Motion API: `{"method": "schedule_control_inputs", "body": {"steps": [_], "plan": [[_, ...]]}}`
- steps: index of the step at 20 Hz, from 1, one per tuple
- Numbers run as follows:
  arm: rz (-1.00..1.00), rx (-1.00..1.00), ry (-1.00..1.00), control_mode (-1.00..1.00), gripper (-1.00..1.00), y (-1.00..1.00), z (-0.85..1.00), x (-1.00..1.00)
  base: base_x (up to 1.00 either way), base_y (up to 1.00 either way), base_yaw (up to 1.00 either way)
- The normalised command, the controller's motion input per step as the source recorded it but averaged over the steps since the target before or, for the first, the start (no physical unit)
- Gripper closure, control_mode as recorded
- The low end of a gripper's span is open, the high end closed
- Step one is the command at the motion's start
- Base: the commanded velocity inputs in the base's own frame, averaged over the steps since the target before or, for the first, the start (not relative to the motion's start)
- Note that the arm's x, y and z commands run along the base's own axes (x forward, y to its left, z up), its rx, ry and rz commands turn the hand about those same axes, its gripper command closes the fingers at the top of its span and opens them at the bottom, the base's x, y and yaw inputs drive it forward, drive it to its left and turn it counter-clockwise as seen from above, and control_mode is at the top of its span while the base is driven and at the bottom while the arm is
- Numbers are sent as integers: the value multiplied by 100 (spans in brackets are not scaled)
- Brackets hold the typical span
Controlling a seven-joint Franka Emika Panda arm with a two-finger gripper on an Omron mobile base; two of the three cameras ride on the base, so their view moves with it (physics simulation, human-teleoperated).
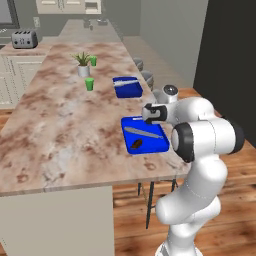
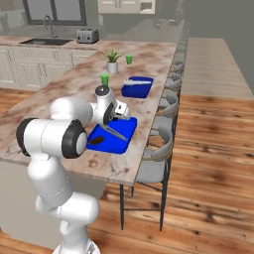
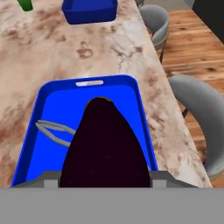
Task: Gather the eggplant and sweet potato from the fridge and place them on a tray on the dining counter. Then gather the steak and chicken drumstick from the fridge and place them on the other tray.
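Observation:
My gripper (image 3: 105, 178) is shut on the eggplant (image 3: 105, 144), a dark purple body that hangs over the near blue tray (image 3: 87, 83) on the dining counter (image 1: 65, 125). In the base views the gripper (image 1: 150, 114) (image 2: 119, 113) hovers just above that tray (image 1: 156, 144) (image 2: 126, 126). The sweet potato (image 1: 136, 144) (image 2: 97, 140) lies on the tray's near part, beside a long silver utensil (image 1: 142, 133) (image 3: 52, 131). In the hand view the eggplant hides the sweet potato. The steak and chicken drumstick are out of view.
A second blue tray (image 1: 127, 87) (image 2: 137, 87) sits farther along the counter. Two green cups (image 1: 89, 84) and a potted plant (image 1: 83, 64) stand beyond. Grey stools (image 3: 199, 113) line the counter's right edge. The fridge's dark front (image 1: 230, 60) rises at the right.

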Motion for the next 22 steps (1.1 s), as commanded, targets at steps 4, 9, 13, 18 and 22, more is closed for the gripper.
{"method": "schedule_control_inputs", "body": {"steps": [4, 9, 13, 18, 22], "plan": [[-2, 0, 0, -100, 100, 0, -16, 4, 0, 0, 0], [-4, 0, 0, -100, 100, 0, -13, 6, 0, 0, 0], [-3, 0, 0, -100, 100, 0, -23, 10, 0, 0, 0], [-3, 0, 0, -100, 100, 0, -21, 17, 0, 0, 0], [-2, 0, 0, -100, 100, 0, -21, 33, 0, 0, 0]]}}
